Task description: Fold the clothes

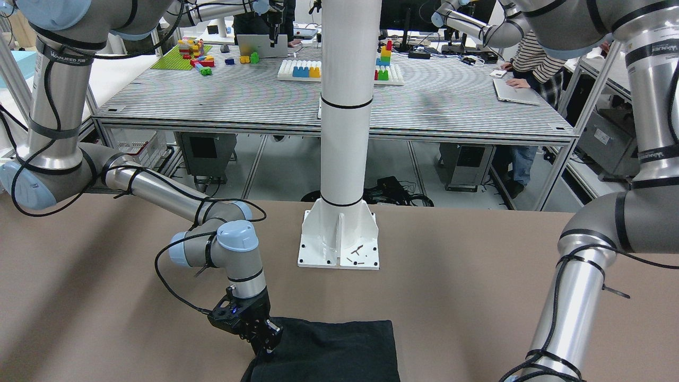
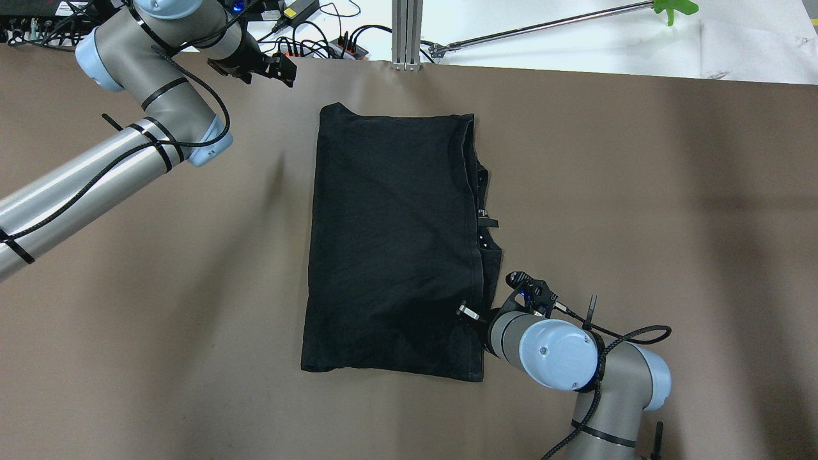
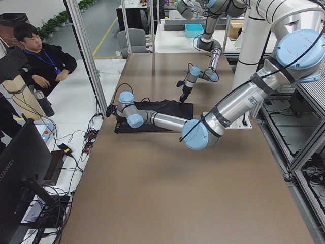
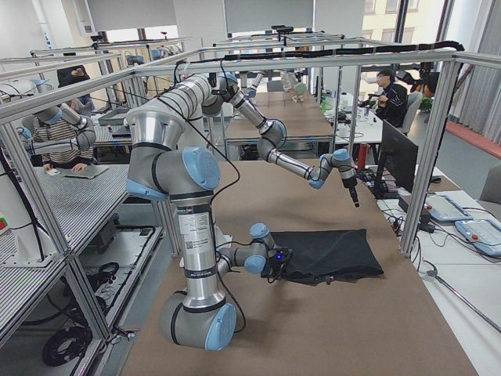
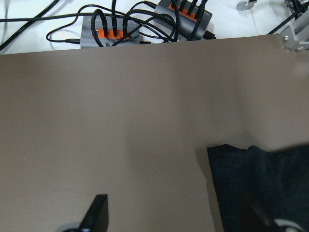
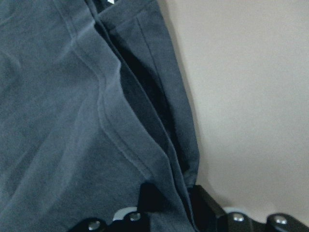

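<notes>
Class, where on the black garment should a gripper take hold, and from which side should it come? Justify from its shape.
Take the garment by its layered edge on the robot's right, close to the near corner, coming in from the table beside it. The layers end there, slightly offset, giving jaws a lip; the right gripper sits there.

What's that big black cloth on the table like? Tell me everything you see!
The black cloth is soft, matte, plain dark fabric, folded into a rectangle of several layers, lying flat on the brown table. Stitched hems and loose layers peek out along one long side. The right gripper is closing on that layered edge near a corner.
</notes>
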